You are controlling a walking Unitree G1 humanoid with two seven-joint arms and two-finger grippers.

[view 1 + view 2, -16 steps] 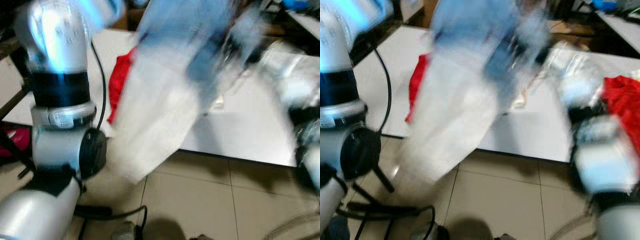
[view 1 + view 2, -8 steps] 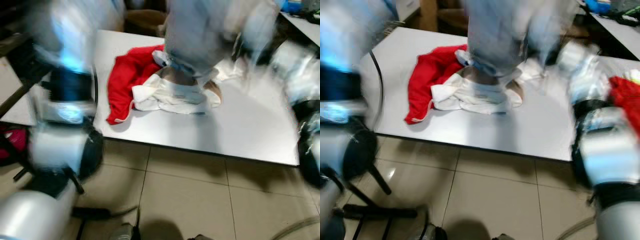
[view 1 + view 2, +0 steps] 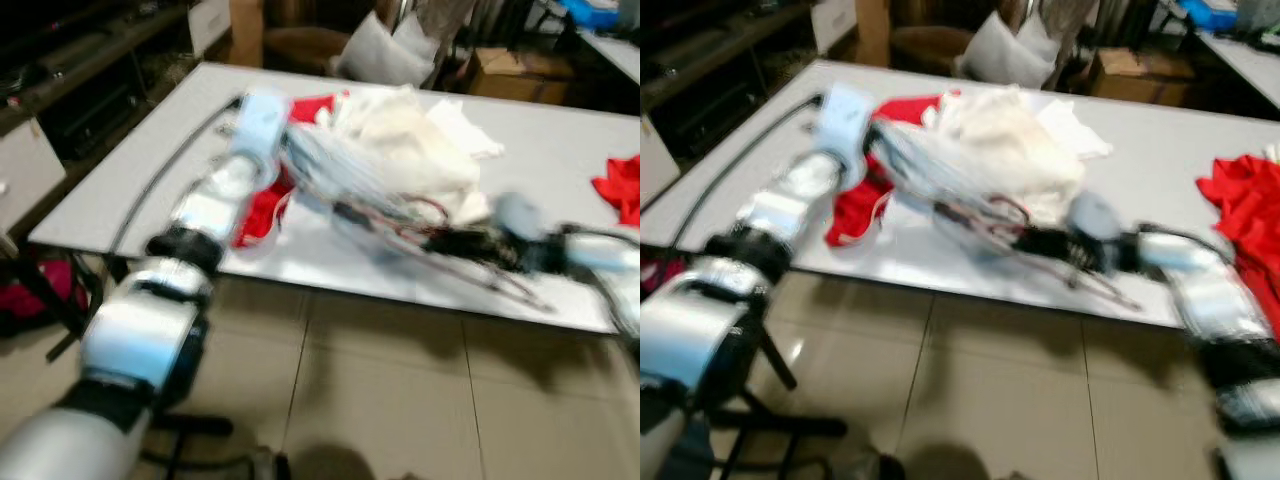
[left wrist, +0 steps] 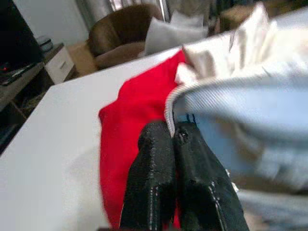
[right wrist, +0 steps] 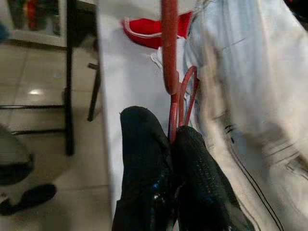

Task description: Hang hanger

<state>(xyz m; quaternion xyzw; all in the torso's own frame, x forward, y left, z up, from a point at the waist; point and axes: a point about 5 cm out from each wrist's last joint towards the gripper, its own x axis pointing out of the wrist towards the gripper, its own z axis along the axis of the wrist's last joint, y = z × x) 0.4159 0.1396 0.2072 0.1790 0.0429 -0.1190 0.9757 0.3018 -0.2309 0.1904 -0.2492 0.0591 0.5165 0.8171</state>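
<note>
A pale blue garment (image 3: 345, 180) lies stretched across the white table (image 3: 140, 190), over a red cloth (image 3: 262, 208) and beside a heap of white clothes (image 3: 410, 135). My left gripper (image 4: 173, 132) is shut on the garment's white-edged hem (image 4: 169, 103), at the table's left side (image 3: 288, 150). My right gripper (image 5: 172, 137) is shut on the thin wire of a red hanger (image 5: 169, 48), low over the table's front (image 3: 455, 242). The hanger's red wires (image 3: 400, 212) show against the garment. The eye views are blurred.
Another red cloth (image 3: 622, 188) lies at the table's right edge. Behind the table stand a brown armchair (image 3: 300, 40), a white cushion (image 3: 385, 55) and a cardboard box (image 3: 510, 70). A black stand's legs (image 3: 45, 300) are on the tiled floor at left.
The garment was held up high before the camera; now both arms have come down and it lies stretched over the table and the clothes heap.
</note>
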